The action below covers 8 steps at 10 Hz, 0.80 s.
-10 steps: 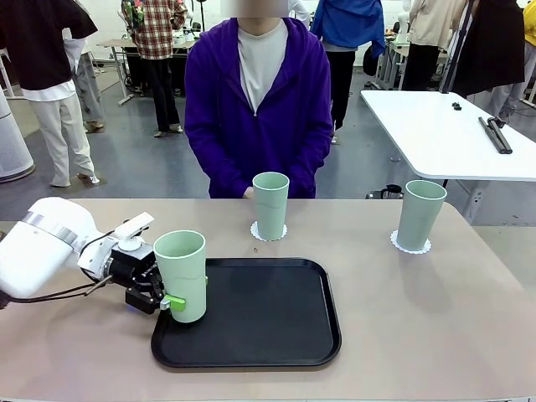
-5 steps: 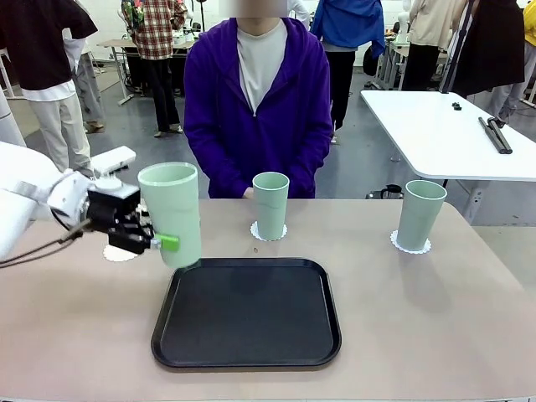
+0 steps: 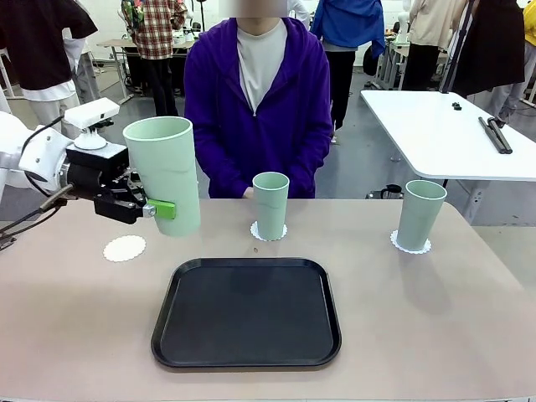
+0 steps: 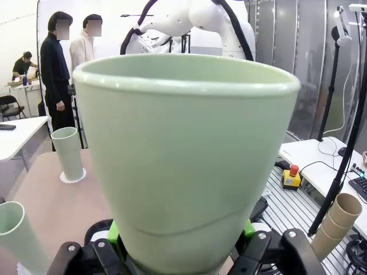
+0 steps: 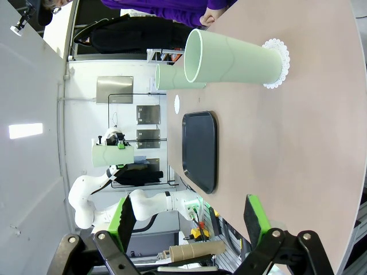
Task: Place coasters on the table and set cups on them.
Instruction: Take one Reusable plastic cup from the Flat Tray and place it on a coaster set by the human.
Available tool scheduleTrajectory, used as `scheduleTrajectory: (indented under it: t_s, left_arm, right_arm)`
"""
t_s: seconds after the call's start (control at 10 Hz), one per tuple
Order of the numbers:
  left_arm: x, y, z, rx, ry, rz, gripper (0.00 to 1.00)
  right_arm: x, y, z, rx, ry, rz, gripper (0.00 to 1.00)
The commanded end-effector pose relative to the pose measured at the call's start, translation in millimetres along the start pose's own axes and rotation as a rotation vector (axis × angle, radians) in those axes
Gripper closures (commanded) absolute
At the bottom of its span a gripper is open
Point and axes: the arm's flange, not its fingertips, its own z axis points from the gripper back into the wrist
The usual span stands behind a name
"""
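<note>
The cup hangs clamped upright in the left gripper, lifted clear of the counter, just right of the bare coaster. The right gripper stands wide, holding nothing.

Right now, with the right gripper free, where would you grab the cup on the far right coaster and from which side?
Probably the lower-middle wall of the right cup, coming in level from the robot's side. It stands upright on its coaster, handleless and tapering toward the base, with bare table in front. The right gripper is open, so its fingers could straddle the wall.
</note>
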Motion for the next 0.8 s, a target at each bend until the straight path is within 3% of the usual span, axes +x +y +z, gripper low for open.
scheduleTrajectory:
  t_s: [0.0, 0.3, 0.4, 0.7]
  left_arm:
    - [-3, 5, 2, 0.001, -0.002, 0.008, 0.27]
    - [-3, 5, 2, 0.001, -0.002, 0.008, 0.27]
    - [-4, 2, 1, 0.003, -0.001, 0.011, 0.17]
    - [-26, 26, 83, 0.046, -0.031, -0.012, 0.17]
  right_arm:
    - [0, 1, 0, -0.006, -0.005, 0.002, 0.00]
    - [0, 1, 0, -0.006, -0.005, 0.002, 0.00]
    - [0, 1, 0, -0.006, -0.005, 0.002, 0.00]
    - [0, 1, 0, -0.006, -0.005, 0.002, 0.00]
